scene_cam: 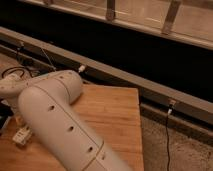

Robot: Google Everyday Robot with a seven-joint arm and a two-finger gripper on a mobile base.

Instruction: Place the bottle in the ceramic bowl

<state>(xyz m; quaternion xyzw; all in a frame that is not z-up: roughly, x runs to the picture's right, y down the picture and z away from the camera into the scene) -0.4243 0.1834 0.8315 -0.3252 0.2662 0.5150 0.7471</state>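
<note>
Nearest the camera, the white arm [55, 125] fills the lower left and screens much of the work area. Beyond its edge the bottle [22, 135] lies on its side on the desk [112, 115], label up, with nothing closed around it. The hand [7, 116] sits at the far left edge of the view, mostly hidden behind the wrist. It stands wide and empty. The bottle lies just beside the hand, slightly nearer the camera and toward the arm side, but contact cannot be confirmed. The bowl is not in view, so its place relative to the hand cannot be stated. The step in hand is judged to be the approach to grasp. To do it well, the hand should be centred over the bottle's middle and set across its narrow width, not along its length. It should come down fully before closing, since a slim bottle on its side is liable to roll or pivot if struck off-centre. Beyond the hand, the desk runs to a grey rail [125, 75].
</note>
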